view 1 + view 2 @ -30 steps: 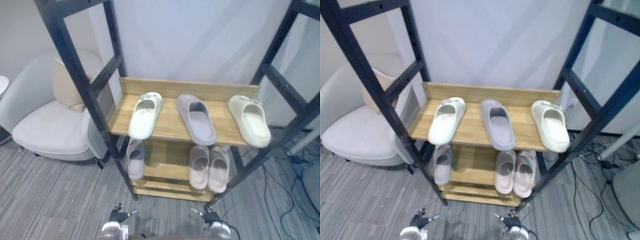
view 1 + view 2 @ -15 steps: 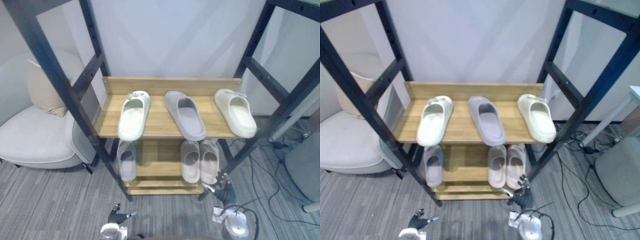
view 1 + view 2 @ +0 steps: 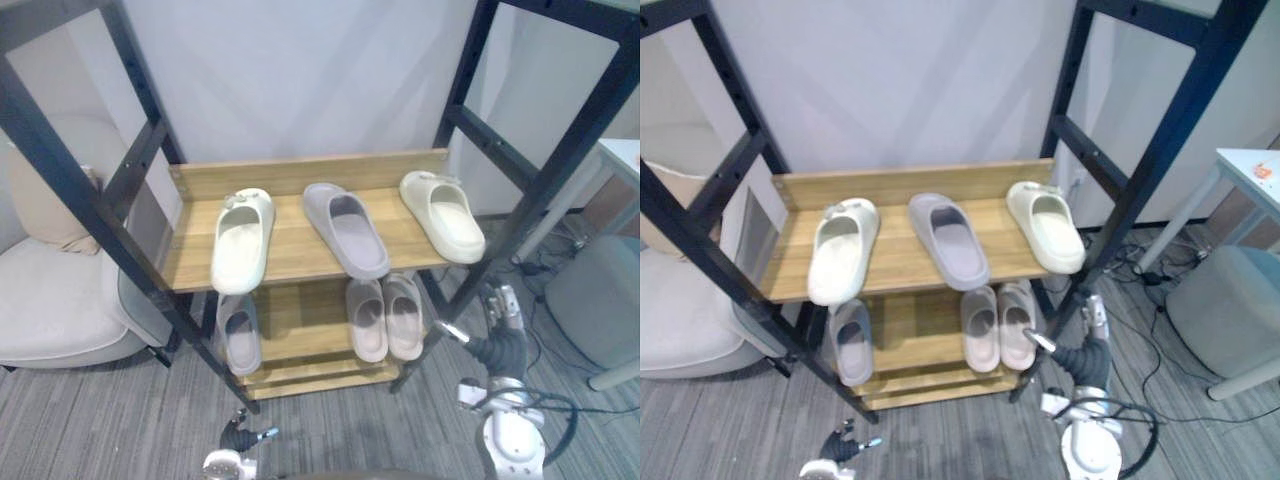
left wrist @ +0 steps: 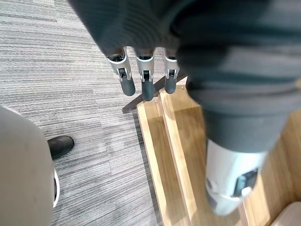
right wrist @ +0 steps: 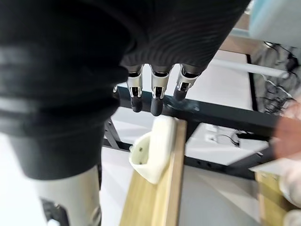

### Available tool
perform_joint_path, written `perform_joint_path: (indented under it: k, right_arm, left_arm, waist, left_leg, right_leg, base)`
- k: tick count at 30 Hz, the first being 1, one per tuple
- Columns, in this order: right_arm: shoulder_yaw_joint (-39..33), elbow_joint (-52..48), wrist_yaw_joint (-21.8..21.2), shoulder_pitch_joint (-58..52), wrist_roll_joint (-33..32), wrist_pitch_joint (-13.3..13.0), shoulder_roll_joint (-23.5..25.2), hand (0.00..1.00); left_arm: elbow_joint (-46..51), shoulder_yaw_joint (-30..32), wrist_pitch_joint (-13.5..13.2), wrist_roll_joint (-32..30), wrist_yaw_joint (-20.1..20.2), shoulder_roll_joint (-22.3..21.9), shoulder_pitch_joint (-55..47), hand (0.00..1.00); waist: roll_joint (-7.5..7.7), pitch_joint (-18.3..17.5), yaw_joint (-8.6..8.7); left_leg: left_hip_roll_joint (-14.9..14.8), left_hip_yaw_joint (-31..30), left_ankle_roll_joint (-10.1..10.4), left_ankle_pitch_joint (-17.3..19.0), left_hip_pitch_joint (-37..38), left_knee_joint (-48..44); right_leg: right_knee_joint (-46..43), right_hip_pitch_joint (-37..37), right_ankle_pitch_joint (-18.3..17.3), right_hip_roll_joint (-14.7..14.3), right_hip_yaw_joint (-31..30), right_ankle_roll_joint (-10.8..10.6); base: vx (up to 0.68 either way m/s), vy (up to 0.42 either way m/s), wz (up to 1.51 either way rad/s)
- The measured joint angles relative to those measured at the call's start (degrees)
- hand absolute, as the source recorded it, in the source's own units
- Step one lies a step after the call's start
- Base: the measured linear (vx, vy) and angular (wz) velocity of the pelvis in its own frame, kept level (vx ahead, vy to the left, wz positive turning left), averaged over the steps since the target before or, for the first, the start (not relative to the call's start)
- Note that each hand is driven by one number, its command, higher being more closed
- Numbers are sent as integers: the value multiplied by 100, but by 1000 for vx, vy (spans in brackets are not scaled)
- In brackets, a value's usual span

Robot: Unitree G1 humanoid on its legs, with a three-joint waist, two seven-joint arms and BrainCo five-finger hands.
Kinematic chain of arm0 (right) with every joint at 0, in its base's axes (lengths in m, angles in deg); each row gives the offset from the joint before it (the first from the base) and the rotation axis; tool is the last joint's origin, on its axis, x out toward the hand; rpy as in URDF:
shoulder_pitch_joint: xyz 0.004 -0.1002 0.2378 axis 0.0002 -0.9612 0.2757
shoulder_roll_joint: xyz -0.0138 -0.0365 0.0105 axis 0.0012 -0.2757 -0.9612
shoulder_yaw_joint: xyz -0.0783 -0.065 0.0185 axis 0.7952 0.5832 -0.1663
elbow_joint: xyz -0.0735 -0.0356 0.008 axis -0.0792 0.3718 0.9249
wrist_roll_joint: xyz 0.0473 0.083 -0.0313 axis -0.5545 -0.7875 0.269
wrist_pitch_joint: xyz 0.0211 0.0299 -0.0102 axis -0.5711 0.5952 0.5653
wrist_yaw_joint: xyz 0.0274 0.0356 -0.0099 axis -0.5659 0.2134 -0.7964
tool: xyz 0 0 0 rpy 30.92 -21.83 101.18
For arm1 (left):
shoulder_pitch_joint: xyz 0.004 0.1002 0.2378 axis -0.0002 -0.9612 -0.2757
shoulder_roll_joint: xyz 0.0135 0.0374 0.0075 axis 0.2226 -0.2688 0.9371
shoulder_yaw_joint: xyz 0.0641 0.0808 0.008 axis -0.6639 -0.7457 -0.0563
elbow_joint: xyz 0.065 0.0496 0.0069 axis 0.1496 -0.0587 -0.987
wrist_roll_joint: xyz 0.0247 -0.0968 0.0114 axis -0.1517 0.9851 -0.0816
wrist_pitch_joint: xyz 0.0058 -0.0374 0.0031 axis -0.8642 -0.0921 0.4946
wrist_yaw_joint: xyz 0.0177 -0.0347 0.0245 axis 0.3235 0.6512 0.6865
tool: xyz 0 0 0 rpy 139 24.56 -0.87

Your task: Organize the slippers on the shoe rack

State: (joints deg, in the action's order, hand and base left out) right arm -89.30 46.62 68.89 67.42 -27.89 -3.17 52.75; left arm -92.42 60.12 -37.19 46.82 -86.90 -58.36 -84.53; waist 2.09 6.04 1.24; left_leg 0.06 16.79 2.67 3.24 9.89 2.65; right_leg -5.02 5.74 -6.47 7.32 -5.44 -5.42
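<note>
Here's the shoe rack (image 3: 130,190), black frame, 2 wooden shelves, filling the middle of the head views. The upper shelf carries 3: the left cream slipper (image 3: 242,240), the lilac-grey slipper (image 3: 347,228) angled in the centre, and the right cream slipper (image 3: 443,215) at the right end with its heel at the front edge. On the lower shelf the grey slipper (image 3: 238,333) sits alone at the left and the pale pink pair (image 3: 385,317) lies side by side, touching, right of centre.

Around the rack, an armchair (image 3: 50,300) with a beige cushion (image 3: 40,200) sits at the left edge; a grey pouf (image 3: 590,295) is at the right, a white table (image 3: 622,155) above it.

The slanted front post (image 3: 520,235) runs from upper right down to lower centre, and it crosses between the right hand (image 3: 498,330) and the shelves. That hand stands at lower right, just beside the post's foot, fingers (image 5: 153,96) straight and slightly apart, thumb out to the side, holding nothing and touching nothing; its wrist view looks past them at the right cream slipper on the shelf edge.

The left hand (image 3: 240,435) sits low at bottom centre-left; its fingers (image 4: 146,80) hang straight and loosely apart, empty, over the grey carpet (image 4: 70,70) and the rack's bottom slats (image 4: 174,155).
</note>
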Motion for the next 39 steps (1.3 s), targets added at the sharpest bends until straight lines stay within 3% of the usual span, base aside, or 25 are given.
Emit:
perform_joint_path:
  k: [13,20,27,39]
  right_arm:
    - [-444,152,0,1713,113,-13,-824,0]
    - [-377,1185,-74,2563,-147,68,-1361,0]
    - [-147,2101,-147,3449,-168,202,-1576,0]
    - [375,3230,-276,4725,-215,376,-1930,0]
  left_arm:
    - [-11,-10,-1,-15,189,12,1,0]
    - [-21,-14,-12,-6,265,70,72,0]
    - [-27,-15,-90,8,270,122,167,0]
    - [-15,-21,-113,97,271,117,276,0]
  waist:
    - [-27,-48,-8]
    - [55,-2,-135]
    - [191,122,-261]
    - [174,329,-396]
  left_leg:
    - [67,-407,-139,-92,-252,25]
    - [124,-660,-186,-203,-319,110]
    - [144,-807,-201,-250,-389,138]
    - [135,-951,-228,-336,-396,280]
  right_leg:
    - [42,-90,13,72,201,-45]
    - [138,-55,40,74,388,-35]
    - [190,-55,59,80,515,-8]
    - [277,-45,190,50,666,47]
  base:
    - [-21,-27,11]
    - [-22,-27,14]
    - [-18,-21,9]
    - [-7,-16,5]
